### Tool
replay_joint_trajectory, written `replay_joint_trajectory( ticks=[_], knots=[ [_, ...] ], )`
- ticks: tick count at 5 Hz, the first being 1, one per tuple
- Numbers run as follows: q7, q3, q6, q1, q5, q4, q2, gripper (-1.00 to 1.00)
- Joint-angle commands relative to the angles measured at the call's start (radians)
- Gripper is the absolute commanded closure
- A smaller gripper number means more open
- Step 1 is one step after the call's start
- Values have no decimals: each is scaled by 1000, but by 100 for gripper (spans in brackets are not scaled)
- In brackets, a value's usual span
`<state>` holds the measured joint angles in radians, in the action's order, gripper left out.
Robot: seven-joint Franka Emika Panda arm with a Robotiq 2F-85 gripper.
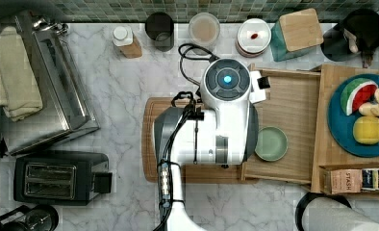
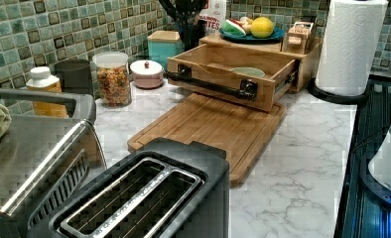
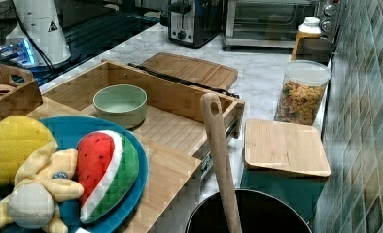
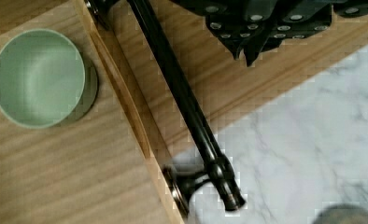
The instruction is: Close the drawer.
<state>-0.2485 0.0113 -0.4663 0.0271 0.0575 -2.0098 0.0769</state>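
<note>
Toaster (image 2: pixel 134 198) slots fill the left view's foreground; beyond, the drawer (image 2: pixel 228 74) stands pulled out over the board (image 2: pixel 208 129), its dark bar handle (image 4: pixel 182 102) facing the marble. The gripper (image 4: pixel 252 32) hangs above the board just outside that handle — how wide its fingers stand I cannot tell. A green bowl (image 1: pixel 271 143) sits in the drawer. On top: a blue plate (image 1: pixel 339 130) of plush fruit and a "STASH" box (image 1: pixel 344 180).
</note>
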Motion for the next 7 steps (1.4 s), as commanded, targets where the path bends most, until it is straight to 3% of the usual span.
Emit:
replay_joint_trajectory(
  ticks=[1,3,4,5,6,7],
  knots=[
    [-127,-76,-98,-75,70,-78,-19,100],
    [-159,-87,-169,-50,185,-92,66,100],
    [-180,-71,-155,-42,164,-70,121,100],
    [-138,-50,-231,-52,226,-120,142,100],
    [-116,15,-287,-111,270,-167,145,100],
    [-131,-3,-341,-75,309,-211,145,100]
  ],
)
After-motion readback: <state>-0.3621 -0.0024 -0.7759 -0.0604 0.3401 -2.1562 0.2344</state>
